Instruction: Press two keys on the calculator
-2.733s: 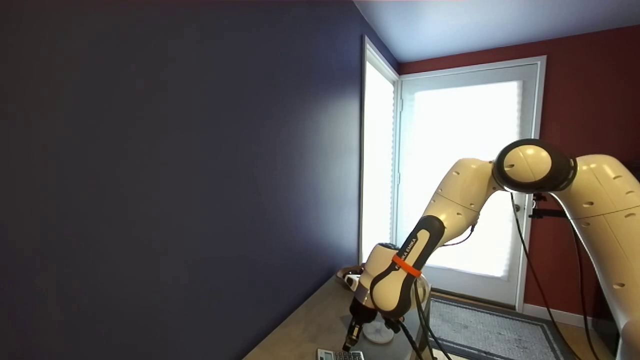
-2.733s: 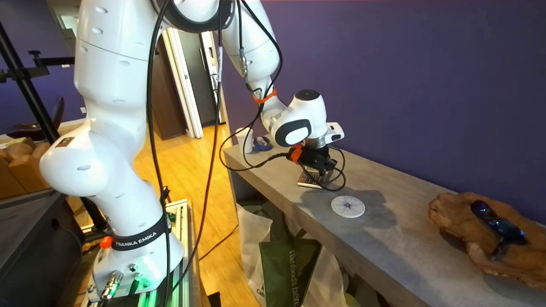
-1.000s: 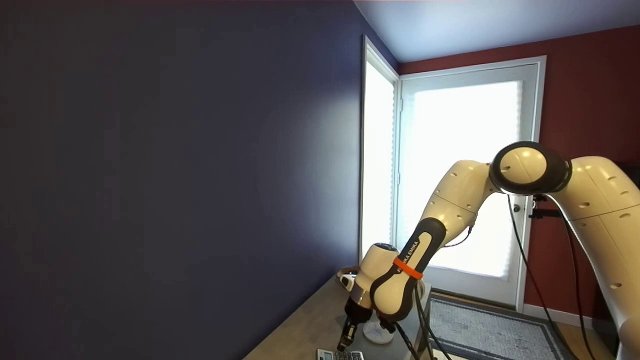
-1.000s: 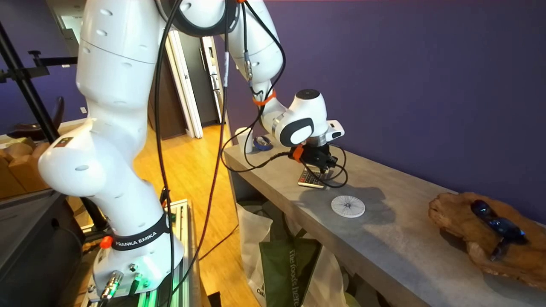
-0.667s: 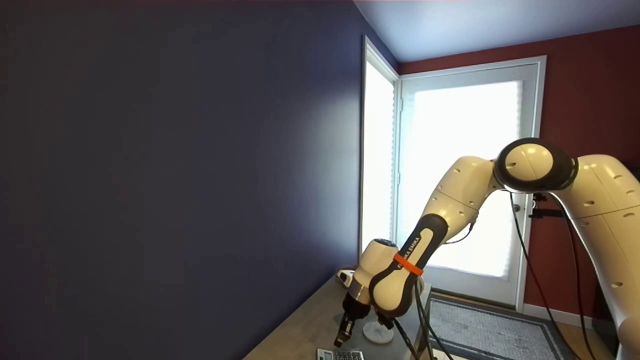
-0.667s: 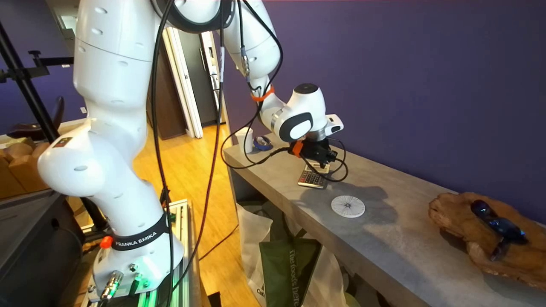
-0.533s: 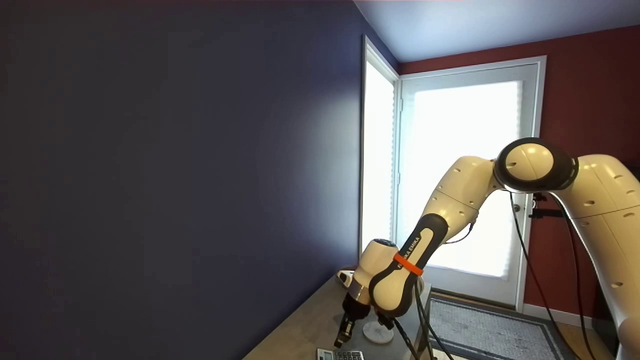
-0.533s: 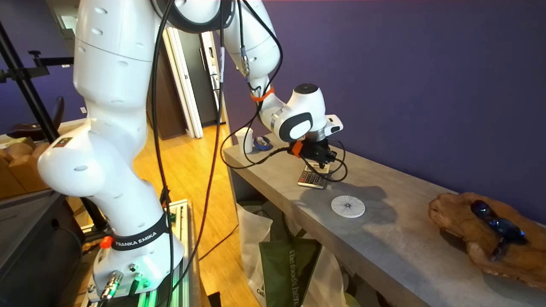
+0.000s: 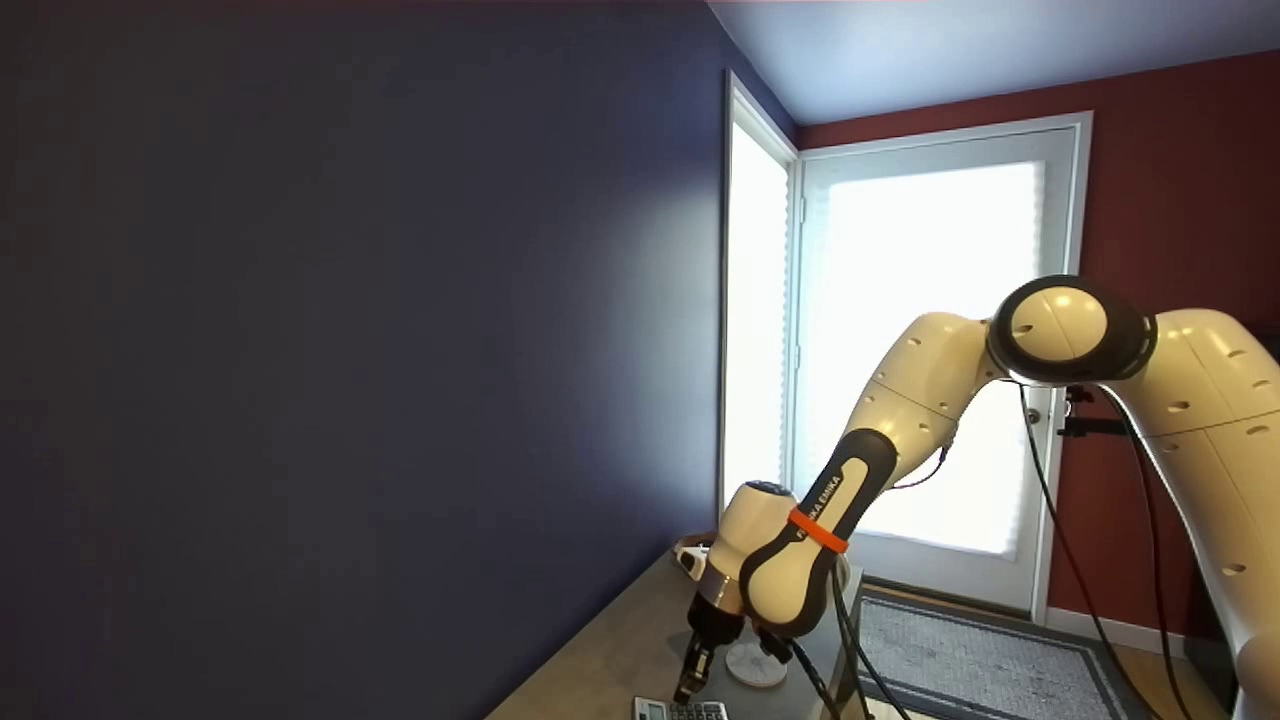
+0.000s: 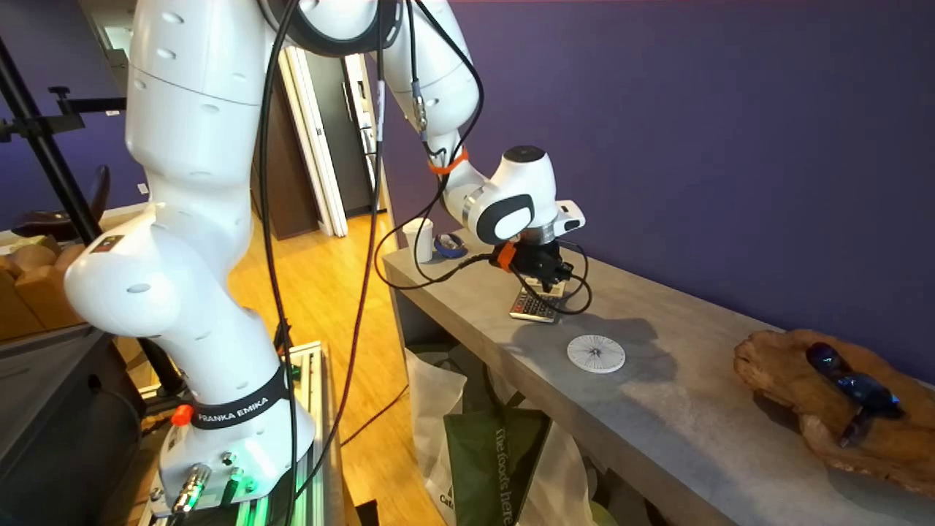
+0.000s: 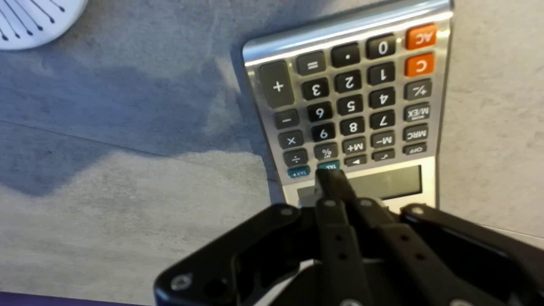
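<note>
Wrist view, my pincer [image 11: 334, 182] closed tip to tip over the calculator [image 11: 350, 106], by a teal key [image 11: 329, 165], contact unclear, in an exterior view, pincer tilted down at the calculator on the counter [image 9: 600, 680], in an exterior view, calculator under me, white disc [image 10: 596, 354] near

The calculator [image 11: 348, 110], silver with black, grey, orange and teal keys [image 11: 350, 104], lies face-up on the bench [image 11: 127, 221] under the claw [image 11: 335, 180], its display [image 11: 391, 182] partly hidden.

Rounded white arm [image 10: 197, 117], orange bands [image 10: 506, 257], black cables [image 10: 264, 161], screw-studded black gripper [image 11: 335, 182].
</note>
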`<state>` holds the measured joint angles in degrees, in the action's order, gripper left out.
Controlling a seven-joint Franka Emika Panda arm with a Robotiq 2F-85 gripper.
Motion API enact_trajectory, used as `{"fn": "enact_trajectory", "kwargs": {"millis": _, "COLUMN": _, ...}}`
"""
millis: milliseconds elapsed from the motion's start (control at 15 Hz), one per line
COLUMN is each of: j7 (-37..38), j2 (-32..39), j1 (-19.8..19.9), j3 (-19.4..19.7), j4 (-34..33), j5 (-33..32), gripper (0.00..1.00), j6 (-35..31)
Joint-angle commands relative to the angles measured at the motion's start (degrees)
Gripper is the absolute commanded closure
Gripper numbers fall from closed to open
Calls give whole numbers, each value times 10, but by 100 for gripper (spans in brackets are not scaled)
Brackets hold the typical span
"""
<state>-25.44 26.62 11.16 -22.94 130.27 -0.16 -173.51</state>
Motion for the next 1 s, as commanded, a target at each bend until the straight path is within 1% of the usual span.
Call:
{"fn": "enact_trajectory", "kwargs": {"millis": 0, "j7": 5, "j2": -2, "j1": 5, "j3": -2, "j4": 3, "j5": -7, "gripper": 100, "j6": 13}}
{"fn": "enact_trajectory", "kwargs": {"millis": 400, "j7": 5, "j2": 10, "j1": 2, "j3": 6, "j4": -2, "j5": -7, "gripper": 100, "j6": 8}}
{"fn": "enact_trajectory", "kwargs": {"millis": 667, "j7": 2, "j2": 21, "j1": 9, "j3": 1, "j4": -6, "j5": -4, "gripper": 100, "j6": 5}}
{"fn": "enact_trajectory", "kwargs": {"millis": 933, "j7": 2, "j2": 28, "j1": 7, "j3": 2, "j4": -8, "j5": -7, "gripper": 100, "j6": 2}}
